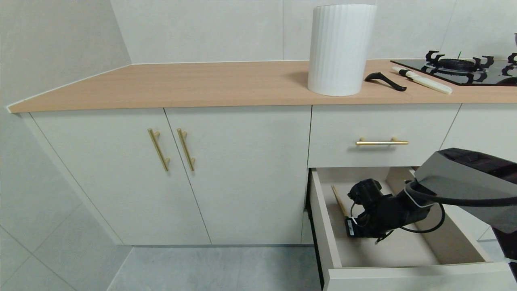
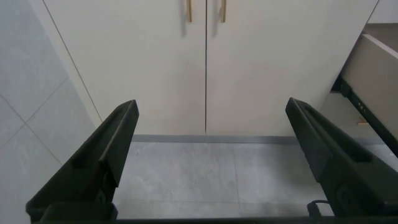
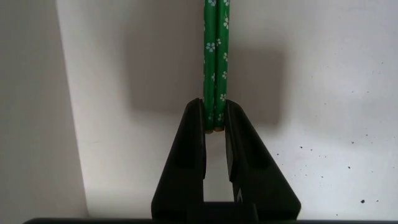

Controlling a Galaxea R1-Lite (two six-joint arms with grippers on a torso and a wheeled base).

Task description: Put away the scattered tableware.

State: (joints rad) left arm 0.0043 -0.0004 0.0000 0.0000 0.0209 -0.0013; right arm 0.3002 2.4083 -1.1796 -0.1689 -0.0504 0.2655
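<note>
A pair of green chopsticks (image 3: 216, 56) with small white flowers is pinched at one end between the fingers of my right gripper (image 3: 215, 117), which is shut on them. They hang just over the pale floor of the open drawer (image 1: 323, 214) and cast a shadow on it. In the head view the right arm reaches down into that drawer, and a thin tan stick (image 1: 338, 201) shows beside its wrist. My left gripper (image 2: 211, 113) is open and holds nothing, low in front of the cabinet doors (image 2: 205, 56). A black-handled utensil (image 1: 385, 80) and a white utensil (image 1: 422, 80) lie on the wooden counter (image 1: 202, 85).
A tall white ribbed container (image 1: 341, 48) stands on the counter beside the utensils. A black hob (image 1: 464, 68) sits at the far right. A shut drawer with a gold handle (image 1: 381, 142) is above the open one. Grey tiled floor (image 2: 205, 174) lies below the cabinets.
</note>
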